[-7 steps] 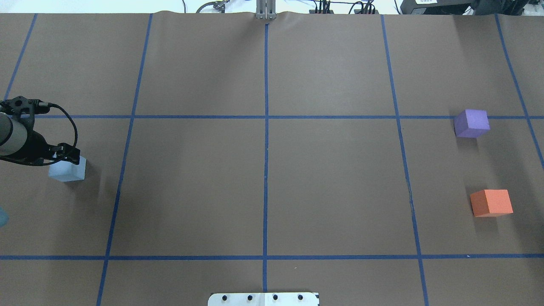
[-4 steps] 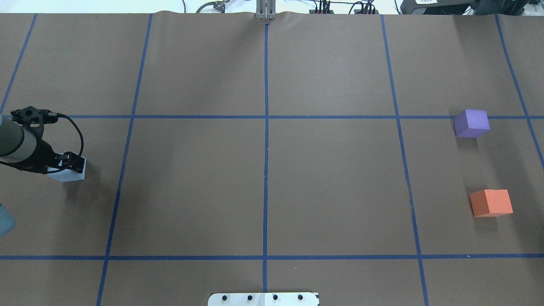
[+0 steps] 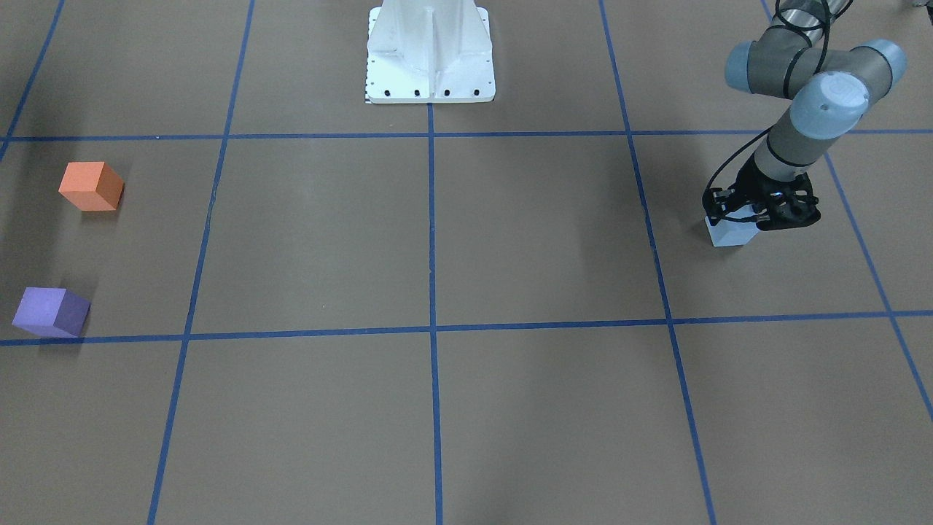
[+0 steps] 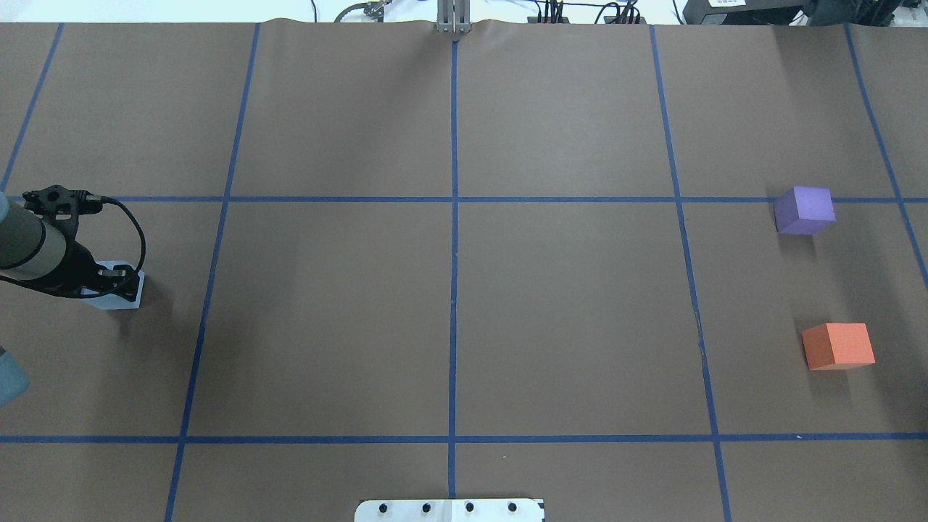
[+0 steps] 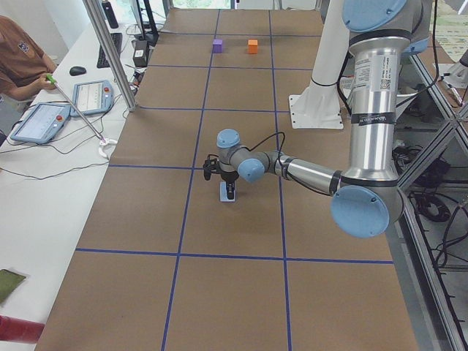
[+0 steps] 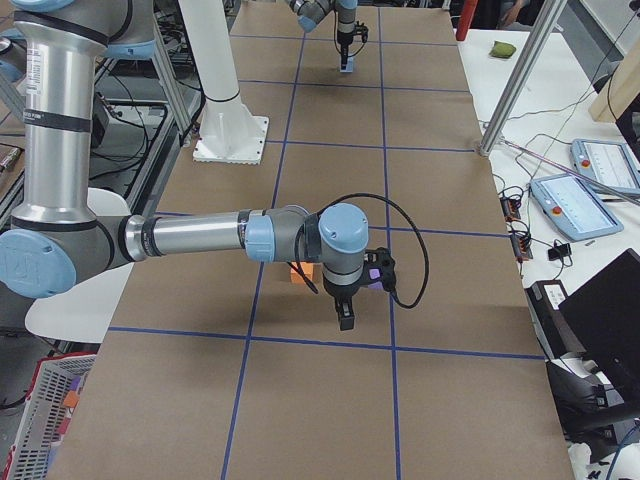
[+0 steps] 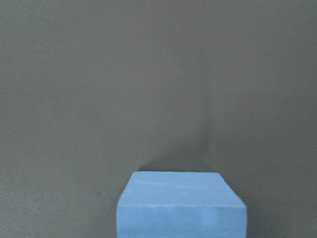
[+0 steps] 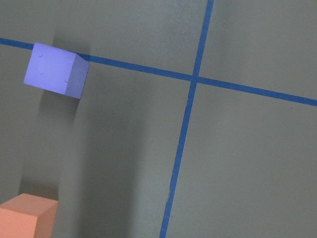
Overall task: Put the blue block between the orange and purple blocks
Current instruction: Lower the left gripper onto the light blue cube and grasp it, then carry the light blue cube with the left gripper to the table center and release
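The light blue block sits on the brown table at the far left, and it also shows in the front view and at the bottom of the left wrist view. My left gripper is lowered over it, with the fingers straddling it; it is closing on the block. The purple block and the orange block stand apart at the far right, with a bare gap between them. Both show in the right wrist view: purple, orange. My right gripper hovers near them; I cannot tell whether it is open or shut.
Blue tape lines divide the table into a grid. The robot's white base stands at the middle of the near edge. An operator sits by a side bench with tablets, off the table.
My left gripper has come down over the blue block and now covers more of it. The purple and orange blocks have not moved.
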You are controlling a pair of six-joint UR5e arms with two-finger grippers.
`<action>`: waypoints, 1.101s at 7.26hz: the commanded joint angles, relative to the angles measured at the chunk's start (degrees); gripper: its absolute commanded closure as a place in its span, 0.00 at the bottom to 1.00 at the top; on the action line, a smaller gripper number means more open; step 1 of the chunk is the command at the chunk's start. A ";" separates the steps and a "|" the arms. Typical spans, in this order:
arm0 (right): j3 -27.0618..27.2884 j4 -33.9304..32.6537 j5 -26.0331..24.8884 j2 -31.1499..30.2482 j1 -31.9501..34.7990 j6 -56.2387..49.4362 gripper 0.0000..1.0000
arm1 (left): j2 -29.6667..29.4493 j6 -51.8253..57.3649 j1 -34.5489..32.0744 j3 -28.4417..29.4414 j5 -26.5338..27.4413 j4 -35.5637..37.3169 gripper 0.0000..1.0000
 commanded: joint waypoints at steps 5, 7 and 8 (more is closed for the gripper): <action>-0.38 -0.07 -2.17 1.28 -0.22 2.70 0.00 | -34.08 -6.42 3.17 -5.03 -1.72 32.35 1.00; -0.57 0.02 -2.34 1.63 -0.22 4.21 0.00 | -52.54 -12.07 8.63 13.82 -0.84 30.26 1.00; -0.48 0.02 -2.17 1.98 -0.31 4.48 0.00 | -54.54 -12.08 10.82 17.13 2.56 27.81 1.00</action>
